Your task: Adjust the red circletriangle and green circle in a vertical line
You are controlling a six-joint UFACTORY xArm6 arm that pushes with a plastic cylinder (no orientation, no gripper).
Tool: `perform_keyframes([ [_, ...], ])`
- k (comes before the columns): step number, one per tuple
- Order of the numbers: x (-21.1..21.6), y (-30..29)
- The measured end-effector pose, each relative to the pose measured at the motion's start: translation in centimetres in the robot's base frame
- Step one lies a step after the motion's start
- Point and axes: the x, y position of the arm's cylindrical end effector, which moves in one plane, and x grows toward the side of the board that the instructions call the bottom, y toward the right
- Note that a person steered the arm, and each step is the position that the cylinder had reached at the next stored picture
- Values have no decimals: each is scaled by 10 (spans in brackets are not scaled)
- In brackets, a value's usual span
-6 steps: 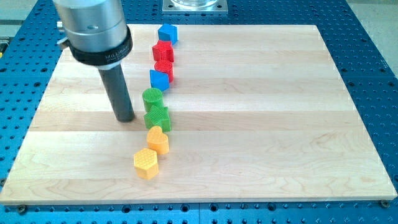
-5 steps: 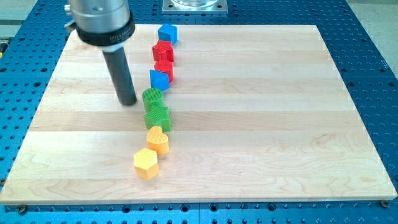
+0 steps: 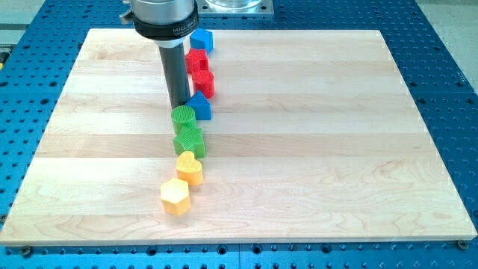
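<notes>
My tip (image 3: pixel 179 107) stands just above the green circle (image 3: pixel 183 118), touching or nearly touching its top edge, with the blue triangle-like block (image 3: pixel 199 106) right beside it on the view's right. The red round block (image 3: pixel 203 83) sits up and to the right of the tip, and a red star-like block (image 3: pixel 197 60) lies above that, partly hidden behind the rod. The green circle rests against a green star-like block (image 3: pixel 190 140) below it. The blocks form a rough column down the board's left-centre.
A blue block (image 3: pixel 202 39) sits at the top of the column near the board's far edge. A yellow heart (image 3: pixel 190 168) and a yellow hexagon (image 3: pixel 175 196) continue the column toward the view's bottom. The wooden board (image 3: pixel 336 149) lies on a blue perforated table.
My tip moved right and up, from left of the green circle to just above it. The blue triangle-like block shifted right and down; the red round block shifted slightly right.
</notes>
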Motion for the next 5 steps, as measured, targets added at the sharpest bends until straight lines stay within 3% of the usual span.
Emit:
perform_keyframes([
  [1,23,-37],
  [3,23,15],
  [4,3,-9],
  [5,-44,-41],
])
